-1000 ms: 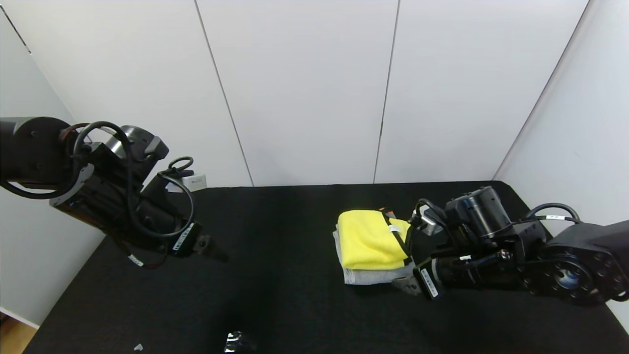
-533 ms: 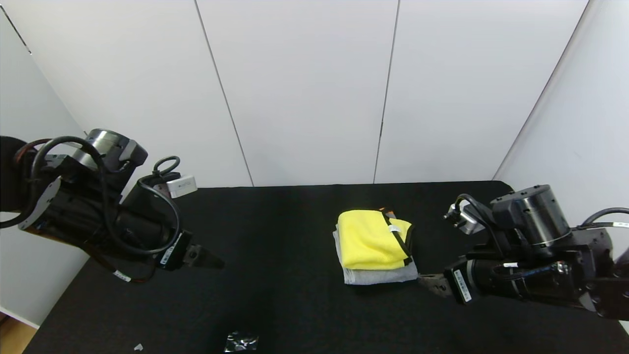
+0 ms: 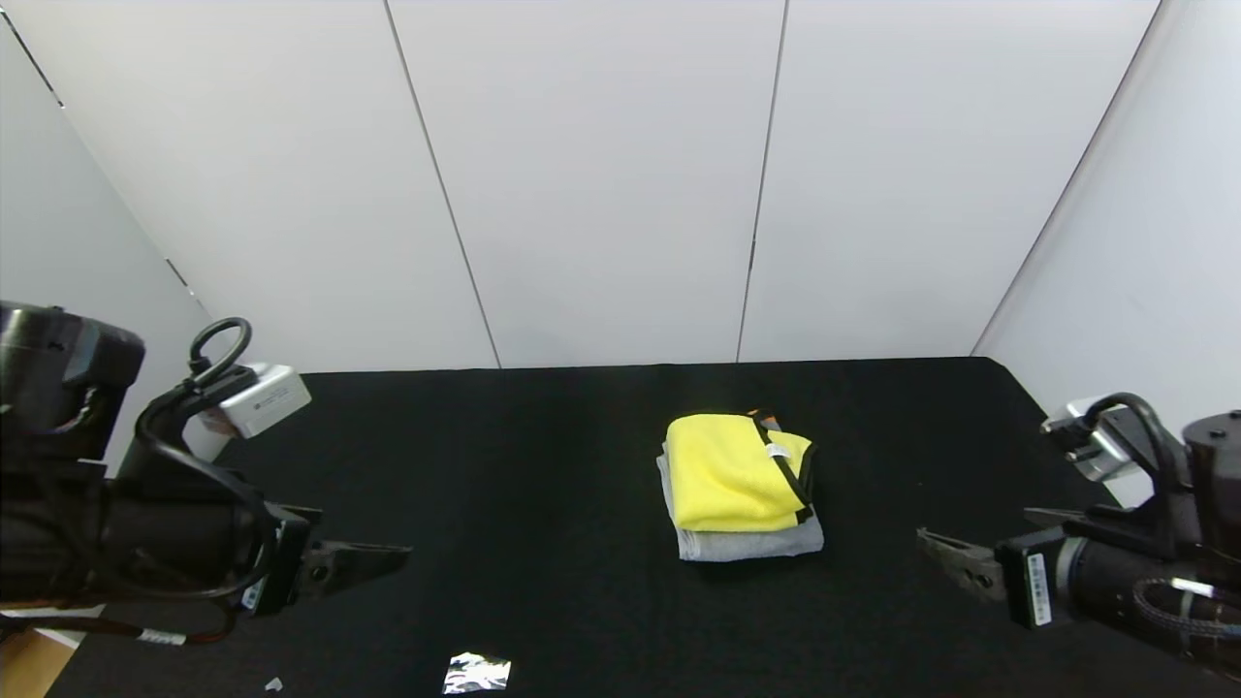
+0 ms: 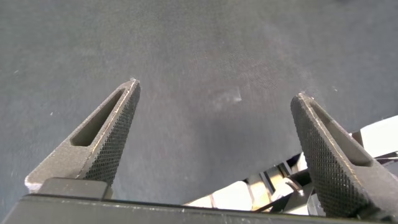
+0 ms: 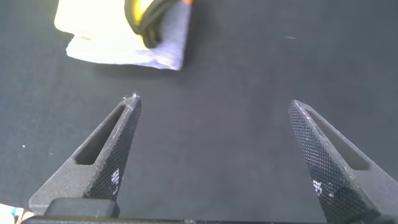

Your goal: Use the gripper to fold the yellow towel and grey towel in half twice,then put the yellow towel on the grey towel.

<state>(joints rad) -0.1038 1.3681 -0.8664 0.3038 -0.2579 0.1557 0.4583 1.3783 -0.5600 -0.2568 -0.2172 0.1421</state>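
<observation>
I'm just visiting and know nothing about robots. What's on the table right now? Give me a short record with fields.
yellow towel: folded, lying on top of the grey towel
grey towel: folded, under the yellow one, its edge showing at the near side
table: black cloth surface
left gripper: open, empty, at the table's left side, apart from the towels
right gripper: open, empty, to the right of the stack, not touching it
foil scrap: near the front edge

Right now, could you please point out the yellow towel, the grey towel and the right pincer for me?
yellow towel [image 3: 722, 475], head view, middle of its folded top face.
grey towel [image 3: 747, 545], head view, near edge showing under the yellow one.
right pincer [image 5: 212, 106], right wrist view, midway between its open fingertips.
</observation>
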